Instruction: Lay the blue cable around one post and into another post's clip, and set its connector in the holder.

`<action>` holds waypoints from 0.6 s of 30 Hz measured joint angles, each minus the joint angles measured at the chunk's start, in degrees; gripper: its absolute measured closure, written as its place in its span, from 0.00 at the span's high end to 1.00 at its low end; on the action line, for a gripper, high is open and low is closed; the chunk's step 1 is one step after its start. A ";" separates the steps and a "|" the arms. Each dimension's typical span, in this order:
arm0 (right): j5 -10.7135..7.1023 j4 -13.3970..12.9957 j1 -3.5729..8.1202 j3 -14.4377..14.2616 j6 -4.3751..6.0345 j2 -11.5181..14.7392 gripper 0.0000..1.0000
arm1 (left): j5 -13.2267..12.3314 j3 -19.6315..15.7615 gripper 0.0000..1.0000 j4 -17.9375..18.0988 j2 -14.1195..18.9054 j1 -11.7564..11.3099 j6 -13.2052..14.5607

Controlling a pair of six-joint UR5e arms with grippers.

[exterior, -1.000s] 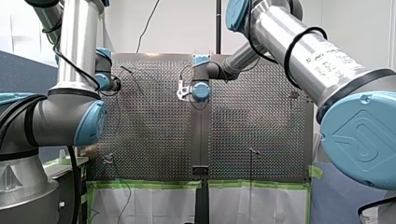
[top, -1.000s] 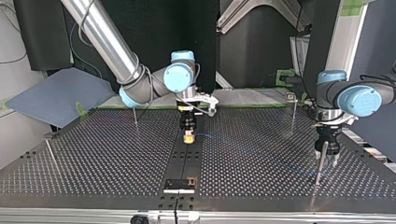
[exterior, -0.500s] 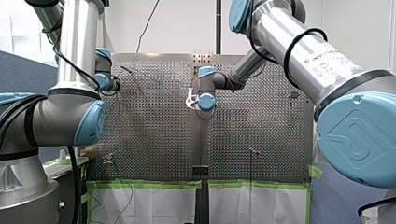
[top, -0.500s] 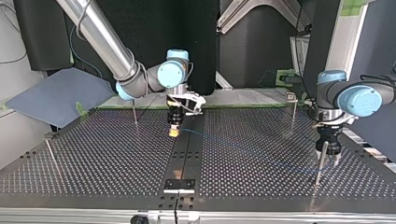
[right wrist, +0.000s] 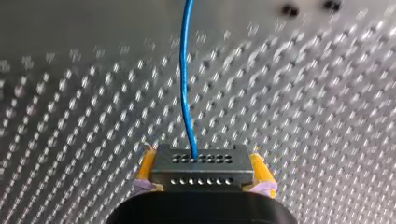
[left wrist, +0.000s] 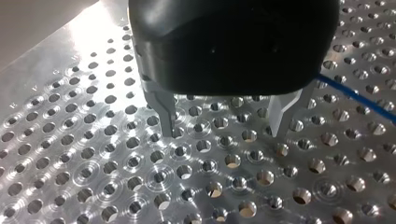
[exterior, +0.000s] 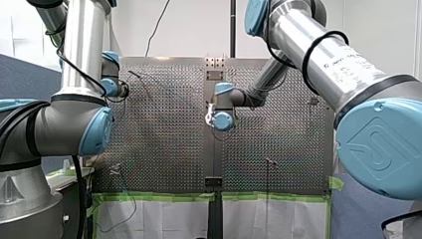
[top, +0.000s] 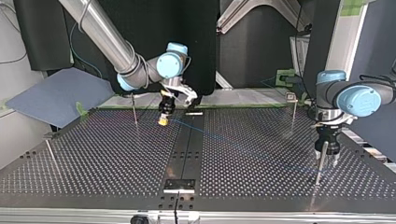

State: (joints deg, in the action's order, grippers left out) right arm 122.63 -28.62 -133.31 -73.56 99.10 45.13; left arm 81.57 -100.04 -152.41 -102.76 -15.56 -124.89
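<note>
**Connector point(right wrist: 203, 171) clamped in the right gripper point(right wrist: 202, 157); left gripper point(left wrist: 223, 133) spread open**

Nearest the camera in the top view, a black plate point(top: 179, 185) sits at the lower centre of the frame, on the front edge of the perforated bench point(top: 93, 163). Further back, at the frame's right, the left gripper points straight down just over the bench, with a thin post point(top: 319, 168) standing just in front of it. The left wrist view shows its two metal fingers point(left wrist: 164, 112) well apart with only bare holes between them. The blue cable point(left wrist: 355, 95) passes beside one finger.

From that corner the cable runs as a faint line up and to the left across the bench to the right gripper, which hangs in the upper middle of the frame, left of the bench's dark centre strip. The right wrist view shows its yellow pads point(right wrist: 145, 165) pressed on both sides of the dark, hole-dotted connector, with the cable leaving the block's middle and running straight ahead. Another post point(top: 134, 112) stands just to the left of this gripper. A third point(top: 293, 114) stands at the far left.
</note>
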 joint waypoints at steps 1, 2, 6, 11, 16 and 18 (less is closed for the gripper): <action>0.72 -0.70 0.07 -0.70 0.05 0.00 0.00 | -0.01 -0.01 1.00 0.00 0.00 0.00 -0.05; 1.16 -1.17 0.12 -1.14 0.08 0.00 0.00 | -0.02 0.00 1.00 0.00 0.00 0.01 -0.09; 3.31 -3.31 0.35 -3.31 0.46 -0.05 0.00 | 0.06 0.01 1.00 0.00 0.00 0.08 -0.16; 5.91 -5.90 1.19 -5.90 1.74 -0.23 0.00 | 0.10 -0.01 1.00 0.00 0.00 0.09 -0.18; 8.46 -8.46 2.29 -8.46 2.24 -1.93 0.00 | 0.13 -0.03 1.00 0.00 0.00 0.18 -0.18; 9.28 -9.26 2.65 -9.27 2.59 -2.67 0.00 | 0.13 -0.02 1.00 0.00 -0.01 0.23 -0.18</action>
State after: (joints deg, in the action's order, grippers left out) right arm 131.90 -37.88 -130.66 -82.82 101.68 42.46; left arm 81.70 -100.06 -152.41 -102.77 -15.33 -125.06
